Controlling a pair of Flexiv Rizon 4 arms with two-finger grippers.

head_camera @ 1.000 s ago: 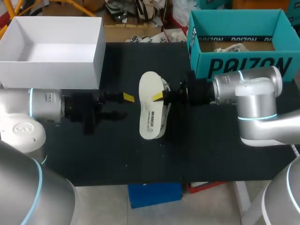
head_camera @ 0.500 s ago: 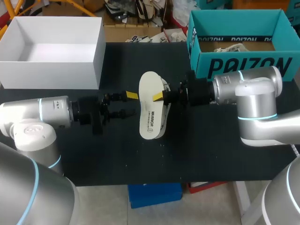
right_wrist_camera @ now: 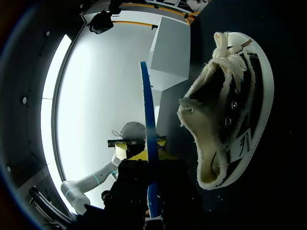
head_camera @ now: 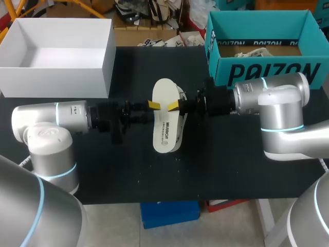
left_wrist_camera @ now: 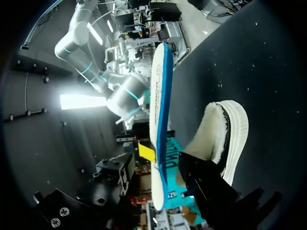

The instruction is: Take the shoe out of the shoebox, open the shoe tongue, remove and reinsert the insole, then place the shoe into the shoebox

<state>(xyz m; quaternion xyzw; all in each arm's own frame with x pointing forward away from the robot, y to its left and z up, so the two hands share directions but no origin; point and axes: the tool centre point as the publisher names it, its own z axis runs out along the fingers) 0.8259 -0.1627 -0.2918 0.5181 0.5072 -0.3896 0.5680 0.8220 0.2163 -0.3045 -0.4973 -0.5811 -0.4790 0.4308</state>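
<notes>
Left jaws parted, right jaws clamped

The worktop (head_camera: 103,175) is a flat, matte black surface spanning the middle of the frame from the left edge to the right. Its front edge runs straight across the lower part of the frame. Small pale specks are scattered on it at lower centre. The same dark, speckled surface appears in both wrist views.

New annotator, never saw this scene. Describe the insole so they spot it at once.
On the black table, between the white box and the teal box, the right gripper holds a cream oval: the insole. Unlike the shoe beneath it, it is thin, with a blue underside.
</notes>
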